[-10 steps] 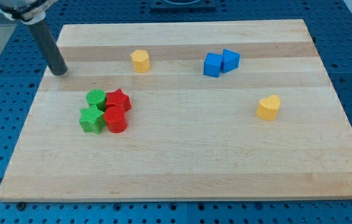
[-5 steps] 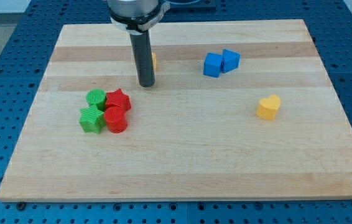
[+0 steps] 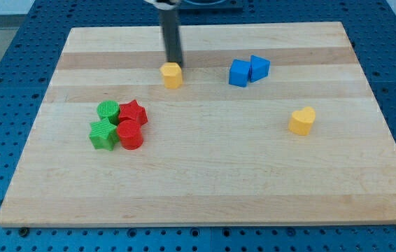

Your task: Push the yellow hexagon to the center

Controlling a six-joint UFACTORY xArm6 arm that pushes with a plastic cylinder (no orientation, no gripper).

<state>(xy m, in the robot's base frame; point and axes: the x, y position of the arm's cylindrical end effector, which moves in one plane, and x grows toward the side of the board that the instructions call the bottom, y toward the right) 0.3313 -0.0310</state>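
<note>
The yellow hexagon sits on the wooden board, in the upper part, left of the middle. My tip is the lower end of the dark rod and stands just above the hexagon in the view, touching or almost touching its top edge.
Two blue blocks sit side by side at the upper right. A yellow heart lies at the right. At the left a green cylinder, a green star, a red star and a red cylinder are clustered.
The rod swept from the board's upper left, across in front of the hexagon, to just above it. The hexagon has shifted slightly right and down.
</note>
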